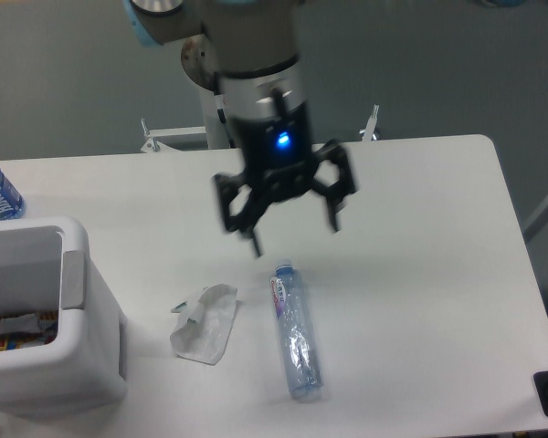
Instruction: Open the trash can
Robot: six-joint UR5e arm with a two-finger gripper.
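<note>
Camera view from above: we see our gripper (292,228) hanging over the white desk (420,274) with its fingers (253,239) spread wide apart and nothing between them. The trash can (46,365) sits well off to the lower left of the fingers, its top uncovered, some litter visible inside. Just below the fingers lies a clear plastic bottle (294,338), and a crumpled tissue (205,321) rests down to their left.
</note>
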